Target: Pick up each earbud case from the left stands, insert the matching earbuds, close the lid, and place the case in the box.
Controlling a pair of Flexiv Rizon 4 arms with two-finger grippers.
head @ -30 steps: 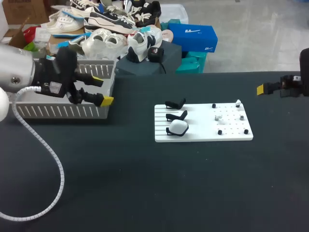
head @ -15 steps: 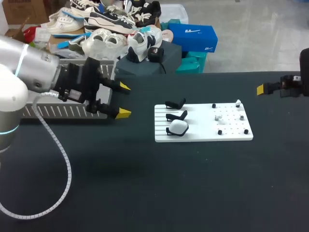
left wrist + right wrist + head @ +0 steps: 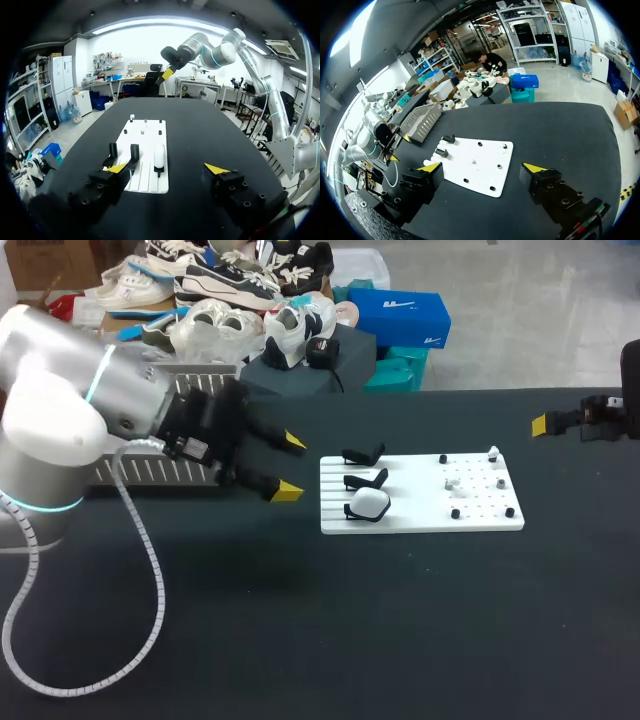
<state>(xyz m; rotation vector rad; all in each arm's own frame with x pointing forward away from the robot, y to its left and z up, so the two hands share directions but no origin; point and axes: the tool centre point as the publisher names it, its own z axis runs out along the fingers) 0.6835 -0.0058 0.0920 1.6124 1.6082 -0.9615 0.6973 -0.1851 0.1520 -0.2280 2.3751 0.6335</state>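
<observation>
Left gripper (image 3: 290, 466): fingers wide apart, empty, just beside white board (image 3: 400, 520). Right gripper (image 3: 482, 167): wide apart, empty. Earbud case (image 3: 369, 504): white, on black stand (image 3: 351, 512).

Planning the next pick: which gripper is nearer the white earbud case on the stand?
Left. The left gripper hangs open just beside the board at its stand end, close to the earbud case; the right gripper sits far past the board's other end.

case (image 3: 370, 504) on board (image 3: 420, 518), basket (image 3: 140, 473) left
</observation>
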